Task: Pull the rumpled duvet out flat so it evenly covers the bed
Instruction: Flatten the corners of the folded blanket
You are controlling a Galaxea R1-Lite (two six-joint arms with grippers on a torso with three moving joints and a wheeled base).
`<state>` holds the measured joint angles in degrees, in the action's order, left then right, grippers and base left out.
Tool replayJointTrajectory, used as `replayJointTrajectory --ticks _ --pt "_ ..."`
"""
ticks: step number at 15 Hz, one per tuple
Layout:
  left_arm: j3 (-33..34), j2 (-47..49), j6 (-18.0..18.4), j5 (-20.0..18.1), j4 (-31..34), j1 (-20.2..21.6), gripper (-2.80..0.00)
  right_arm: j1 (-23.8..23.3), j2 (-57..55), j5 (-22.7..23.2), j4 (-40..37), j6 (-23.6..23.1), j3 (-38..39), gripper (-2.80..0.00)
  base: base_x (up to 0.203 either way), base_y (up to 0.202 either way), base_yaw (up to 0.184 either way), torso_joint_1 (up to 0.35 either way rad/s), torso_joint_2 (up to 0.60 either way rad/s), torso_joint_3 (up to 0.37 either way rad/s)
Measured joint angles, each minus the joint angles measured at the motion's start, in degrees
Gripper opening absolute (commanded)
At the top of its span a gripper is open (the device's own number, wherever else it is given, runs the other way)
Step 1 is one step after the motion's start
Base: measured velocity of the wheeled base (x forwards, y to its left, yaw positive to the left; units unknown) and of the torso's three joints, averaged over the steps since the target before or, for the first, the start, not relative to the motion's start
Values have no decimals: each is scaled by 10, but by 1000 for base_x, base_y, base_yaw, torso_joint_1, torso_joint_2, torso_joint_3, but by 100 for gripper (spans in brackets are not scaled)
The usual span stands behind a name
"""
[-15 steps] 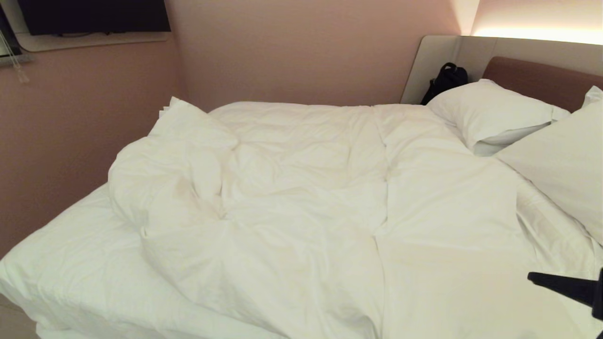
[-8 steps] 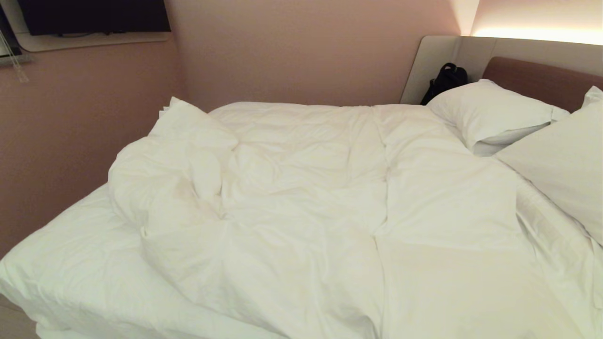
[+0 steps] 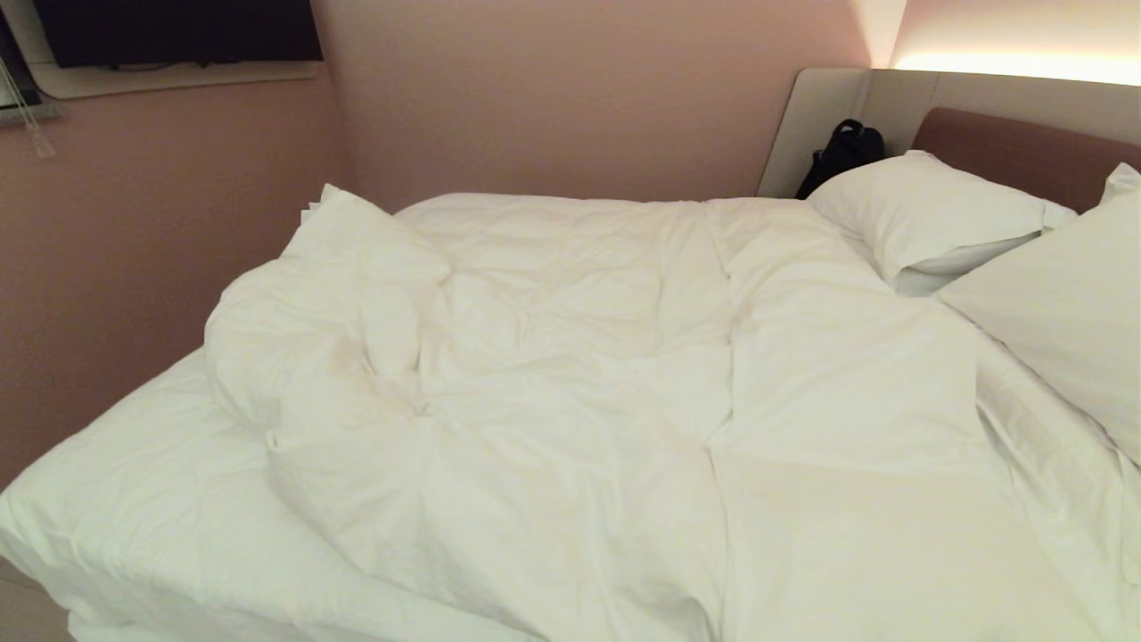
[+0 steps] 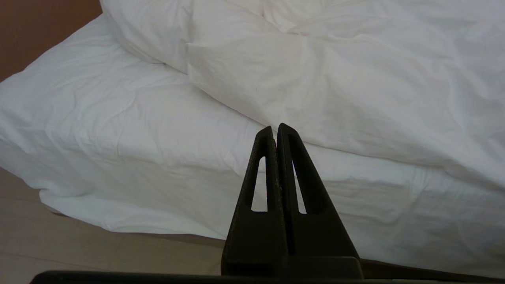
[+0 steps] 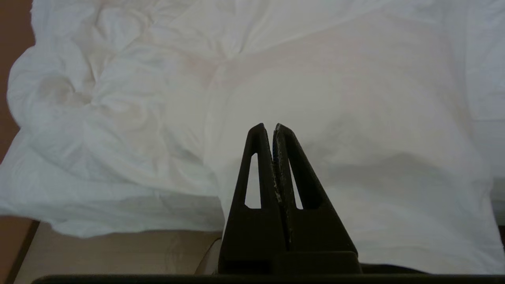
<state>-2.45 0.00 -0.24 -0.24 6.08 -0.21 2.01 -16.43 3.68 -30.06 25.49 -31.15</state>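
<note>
The puffy white duvet point(image 3: 579, 374) lies over most of the bed point(image 3: 116, 517), bunched into a heap at the far left and leaving bare sheet at the near left corner. Neither gripper shows in the head view. My left gripper point(image 4: 275, 127) is shut and empty, hanging in front of the bed's near side below the duvet's edge point(image 4: 315, 98). My right gripper point(image 5: 269, 126) is also shut on nothing, in front of the duvet point(image 5: 335, 118) where it drapes over the bed's near side.
Two white pillows point(image 3: 927, 218) point(image 3: 1070, 303) rest by the brown headboard point(image 3: 1025, 152) at the right. A black bag point(image 3: 842, 152) sits in the far corner. Pink walls close in the bed at the far side and left. Beige floor point(image 4: 79, 252) lies beside the bed.
My right gripper, seen at the lower right edge of the head view a second ago, has drawn back out of that view. The duvet has not moved.
</note>
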Motion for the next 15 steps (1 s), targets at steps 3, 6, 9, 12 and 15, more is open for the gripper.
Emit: replayJointTrajectory --ticks 3,6,9,12,15 --pt "0 0 0 0 0 0 -280 -6 47 24 -32 -8 1 -280 0 0 0 0 0 0" --pt "0 0 1 0 0 0 -280 -13 105 19 -39 -33 10 -280 0 0 0 0 0 0" --pt "0 0 0 0 0 0 -280 -14 145 -9 -21 -76 50 -280 0 0 0 0 0 0" --pt "0 0 0 0 0 0 -280 -14 159 -54 18 -116 93 -280 0 0 0 0 0 0" --pt "0 0 -1 0 -1 0 -280 -14 162 -84 80 -161 151 -280 0 0 0 0 0 0"
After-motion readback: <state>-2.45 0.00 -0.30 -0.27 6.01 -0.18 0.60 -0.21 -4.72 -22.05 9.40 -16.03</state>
